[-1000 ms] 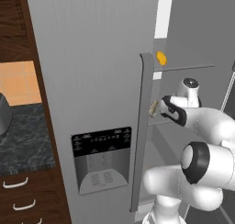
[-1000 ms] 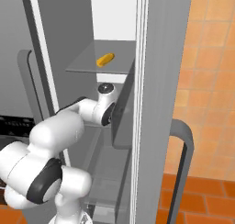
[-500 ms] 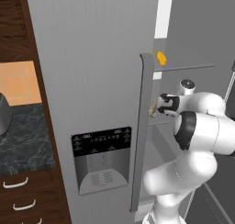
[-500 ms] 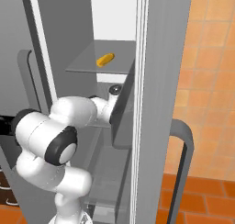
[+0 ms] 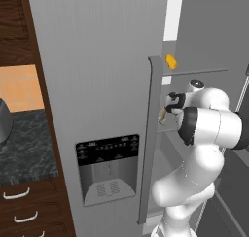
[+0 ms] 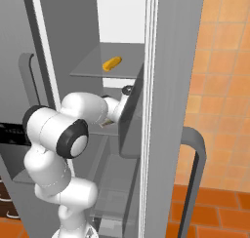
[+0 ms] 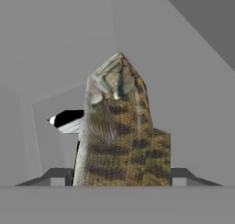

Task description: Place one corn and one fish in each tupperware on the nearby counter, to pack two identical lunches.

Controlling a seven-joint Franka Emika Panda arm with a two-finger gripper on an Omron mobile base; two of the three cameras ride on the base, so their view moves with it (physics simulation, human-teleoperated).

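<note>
i've got the gripper (image 7: 121, 179) inside the open fridge (image 5: 97, 85), a fish (image 7: 120, 126) standing between its fingertips; whether they're clamped on it, i can't tell. one corn (image 6: 112, 63) lies on the shelf (image 6: 93, 69) above.

fish (image 7: 120, 126): tail end cut off at the bottom of the hand view; in the left base view just a pale sliver past the fridge door edge
gripper (image 7: 120, 178): finger tips in view on either side of the fish; whether they press it cannot be told
corn (image 5: 171, 61): clear of the door handle
</note>
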